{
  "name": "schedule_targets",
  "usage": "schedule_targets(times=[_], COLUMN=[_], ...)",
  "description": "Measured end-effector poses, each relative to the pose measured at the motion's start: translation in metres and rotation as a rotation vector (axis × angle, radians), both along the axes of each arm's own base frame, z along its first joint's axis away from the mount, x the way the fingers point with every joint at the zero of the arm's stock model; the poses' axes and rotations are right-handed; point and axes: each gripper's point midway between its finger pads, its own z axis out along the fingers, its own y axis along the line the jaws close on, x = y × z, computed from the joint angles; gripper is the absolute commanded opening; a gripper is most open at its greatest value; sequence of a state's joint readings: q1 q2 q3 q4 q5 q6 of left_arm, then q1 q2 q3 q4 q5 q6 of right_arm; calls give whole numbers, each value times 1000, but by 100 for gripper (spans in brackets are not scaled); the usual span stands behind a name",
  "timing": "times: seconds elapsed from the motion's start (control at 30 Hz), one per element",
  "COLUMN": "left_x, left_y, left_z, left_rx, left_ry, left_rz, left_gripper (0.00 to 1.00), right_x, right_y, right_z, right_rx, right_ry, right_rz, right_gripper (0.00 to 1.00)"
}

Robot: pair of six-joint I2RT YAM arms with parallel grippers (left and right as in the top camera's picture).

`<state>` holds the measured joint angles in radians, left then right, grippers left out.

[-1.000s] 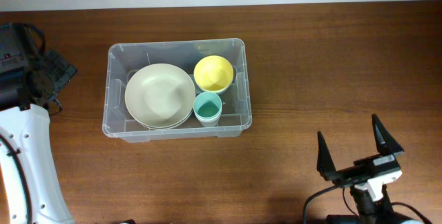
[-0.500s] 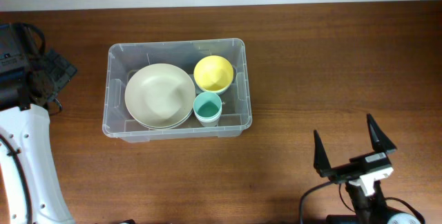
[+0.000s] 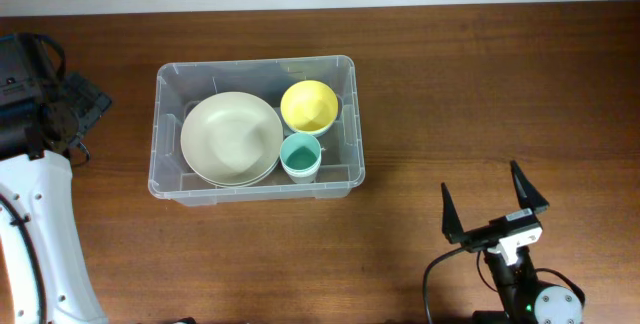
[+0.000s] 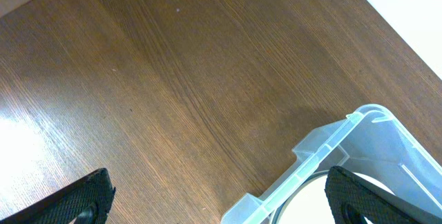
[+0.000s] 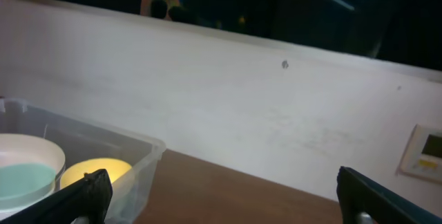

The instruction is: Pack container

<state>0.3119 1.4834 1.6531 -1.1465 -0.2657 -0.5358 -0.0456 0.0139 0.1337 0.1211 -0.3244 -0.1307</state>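
The right pincer [image 3: 481, 182], spread wide and empty, is well clear of the container [image 3: 250, 63], so packing looks finished.

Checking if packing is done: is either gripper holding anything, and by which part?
Nothing is held. The left gripper and right gripper are open and empty, neither touching the clear rectangular plastic container.
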Motion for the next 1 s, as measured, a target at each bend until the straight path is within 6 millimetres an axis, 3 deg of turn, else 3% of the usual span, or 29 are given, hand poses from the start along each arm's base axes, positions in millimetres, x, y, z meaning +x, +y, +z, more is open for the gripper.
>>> schedule_targets(times=[0.27, 1.0], left_x=[0, 0], left_y=[0, 0], left_z=[0, 0], left_rx=[0, 0], left_ry=[0, 0], left_rz=[0, 0], left_gripper=[100, 100], right_x=[5, 15], right_y=[1, 2], right_z=[-17, -97], right_rx=[0, 11], right_ry=[35, 288], right_rz=[6, 19], right_gripper=[99, 99])
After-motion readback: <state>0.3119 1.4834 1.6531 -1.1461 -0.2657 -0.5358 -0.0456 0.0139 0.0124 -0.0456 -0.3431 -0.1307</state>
